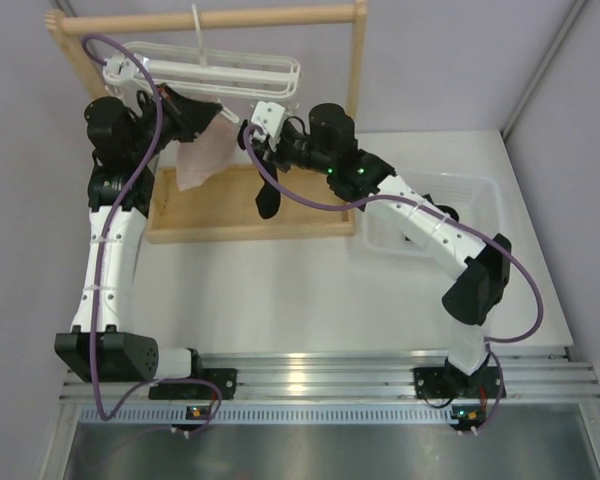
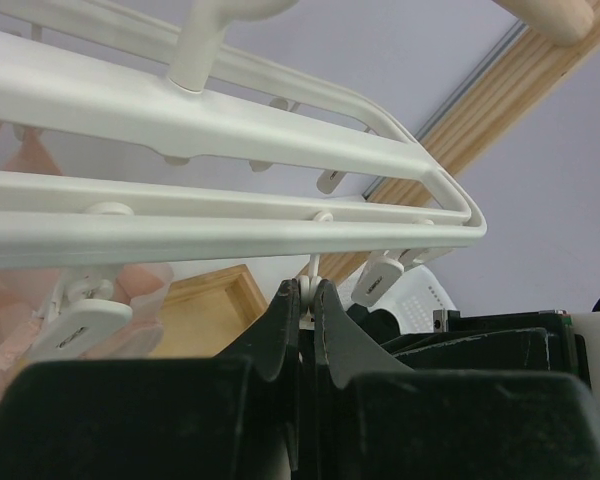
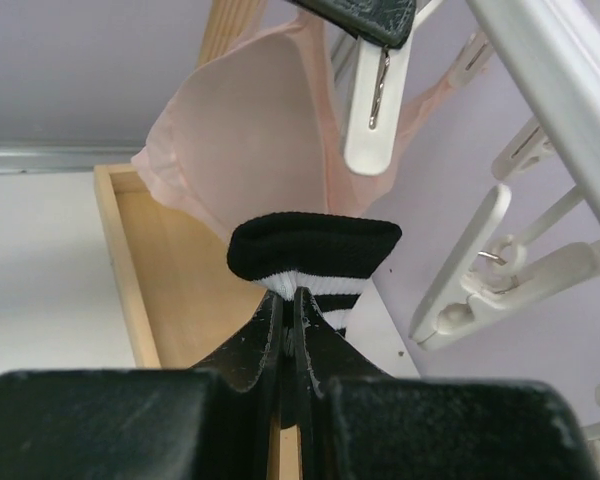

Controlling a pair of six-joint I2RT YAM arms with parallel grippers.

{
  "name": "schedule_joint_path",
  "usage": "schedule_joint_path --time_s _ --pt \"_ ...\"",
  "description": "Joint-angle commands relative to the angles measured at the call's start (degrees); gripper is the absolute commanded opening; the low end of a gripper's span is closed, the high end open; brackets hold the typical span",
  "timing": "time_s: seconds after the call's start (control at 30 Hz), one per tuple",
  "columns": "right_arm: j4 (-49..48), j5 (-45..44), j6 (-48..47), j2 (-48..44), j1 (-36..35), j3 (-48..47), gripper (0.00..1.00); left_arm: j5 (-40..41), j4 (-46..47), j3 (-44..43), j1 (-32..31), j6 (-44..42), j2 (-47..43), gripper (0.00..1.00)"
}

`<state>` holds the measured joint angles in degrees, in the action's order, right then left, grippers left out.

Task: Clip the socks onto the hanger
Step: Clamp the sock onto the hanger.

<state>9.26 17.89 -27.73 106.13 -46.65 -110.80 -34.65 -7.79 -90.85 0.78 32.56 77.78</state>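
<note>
The white hanger [image 1: 215,68] hangs by its hook from the wooden rod; its frame [image 2: 230,140] fills the left wrist view. My left gripper [image 1: 226,113] [image 2: 307,290] is shut on the top of one dangling white clip [image 2: 310,300]. That clip [image 3: 373,110] shows in the right wrist view, just above the sock. My right gripper [image 1: 252,136] [image 3: 293,297] is shut on a black sock with white stripes [image 3: 315,248]. Its cuff sits a little below the clip, and the rest hangs limp [image 1: 268,195].
A pale pink cloth [image 1: 205,155] [image 3: 250,140] hangs from the hanger behind the sock. The wooden rack [image 1: 355,60] stands on a tray base [image 1: 245,225]. A white basket [image 1: 435,200] sits to the right. More free clips [image 3: 480,270] dangle nearby.
</note>
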Motion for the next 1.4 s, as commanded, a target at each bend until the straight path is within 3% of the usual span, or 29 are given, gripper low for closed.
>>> schedule_joint_path --time_s 0.0,1.37 --pt "-4.68 -1.19 1.36 0.83 -1.33 -4.50 0.00 -2.70 -3.37 0.85 0.02 0.40 -1.93 0.00" --pt "-6.97 -4.79 0.13 0.31 -3.09 -7.68 0.00 -2.17 -4.78 1.11 0.01 -0.83 -1.84 0.00"
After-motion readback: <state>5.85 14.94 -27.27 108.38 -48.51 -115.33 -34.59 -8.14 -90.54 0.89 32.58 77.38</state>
